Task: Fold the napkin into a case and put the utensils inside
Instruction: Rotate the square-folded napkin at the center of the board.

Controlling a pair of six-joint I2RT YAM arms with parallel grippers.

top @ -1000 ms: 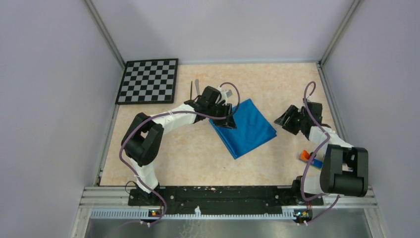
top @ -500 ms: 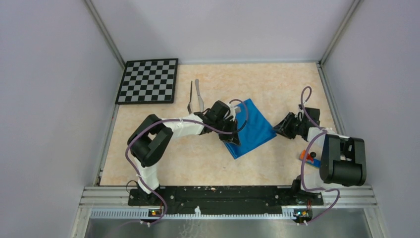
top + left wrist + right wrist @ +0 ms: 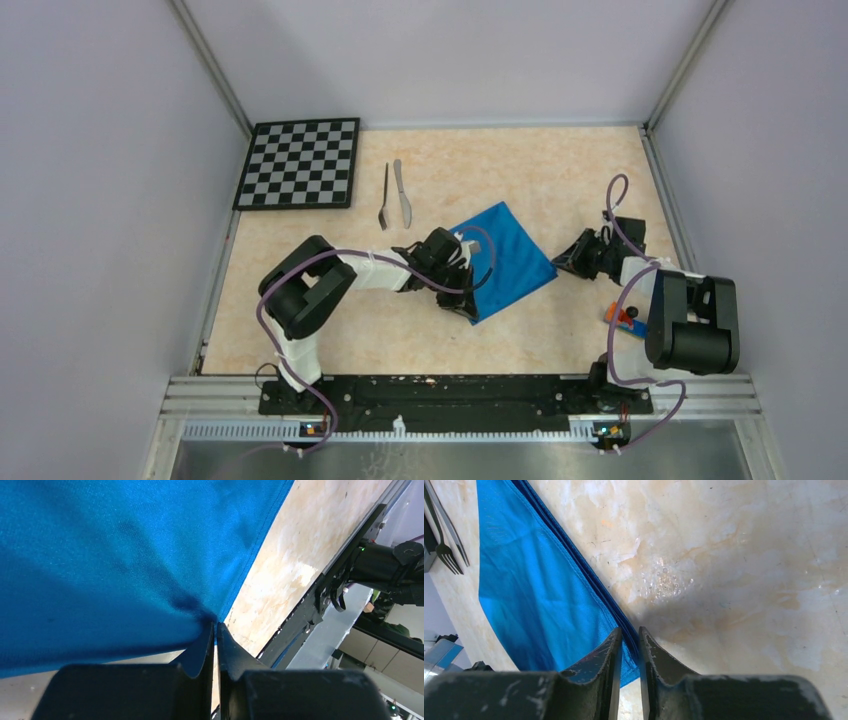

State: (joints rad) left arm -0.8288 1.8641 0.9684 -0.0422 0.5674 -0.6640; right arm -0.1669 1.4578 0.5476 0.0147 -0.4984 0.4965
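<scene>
Two sets of jaws have narrowed within last second. Left jaws shifted from over middle of bright blue cloth napkin (image 3: 508,255) to near corner, now pinching puckered cloth. Right jaws straddle its right-hand edge. Napkin lies folded mid pale marbled surface (image 3: 560,170). Thin dark fork (image 3: 384,198) and pale grey knife (image 3: 402,192) now uncovered beyond it. You look set for next fold. Left arm stretched low across surface; right arm tucked, elbow bent.

Beige marbled tabletop (image 3: 560,170) (pale lilac walls (image 3: 100,200) all around)
</scene>
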